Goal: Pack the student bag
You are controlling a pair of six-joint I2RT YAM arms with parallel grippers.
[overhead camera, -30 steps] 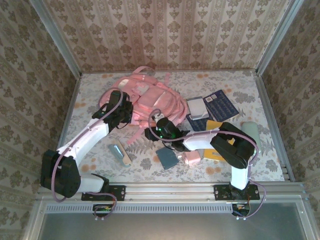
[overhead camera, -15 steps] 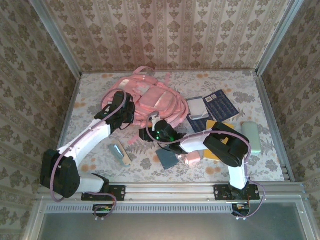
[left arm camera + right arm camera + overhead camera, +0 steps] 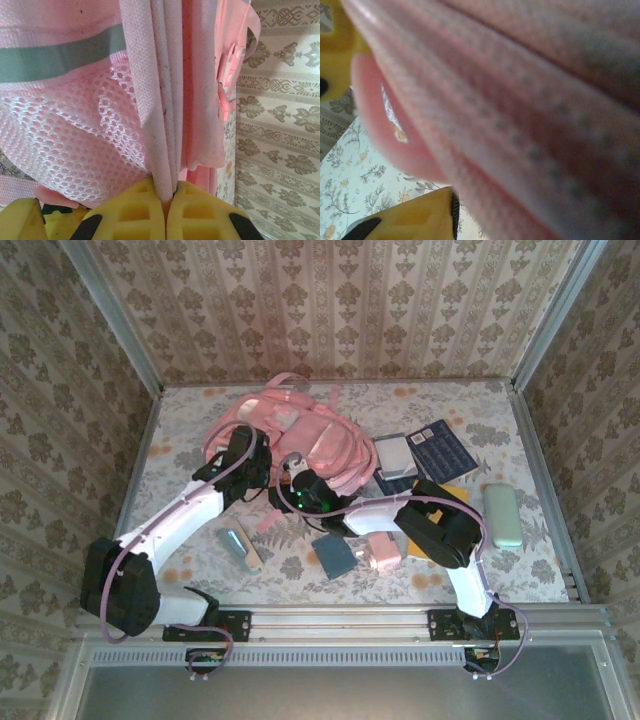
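The student bag [image 3: 310,440], a big pink backpack, lies at the back middle of the table with its straps spread out. My left gripper [image 3: 256,472] is at the bag's left side. In the left wrist view it [image 3: 170,200] is shut on a pink woven strap [image 3: 160,125] next to a mesh pocket [image 3: 75,135]. My right gripper [image 3: 293,496] is at the bag's near edge. In the right wrist view a thick blurred fold of pink fabric [image 3: 520,115] runs between its yellow fingers [image 3: 420,220]; whether they pinch it I cannot make out.
Right of the bag lie a navy booklet [image 3: 441,448], a white card on a grey box [image 3: 395,455], a yellow book [image 3: 448,495] and a mint case [image 3: 502,515]. Nearer are a blue-grey square [image 3: 333,555], a small pink box [image 3: 383,550] and a ruler-like piece [image 3: 239,545].
My right gripper has moved left and back, up to the bag's near edge. The left gripper has barely moved, and the bag lies where it was.
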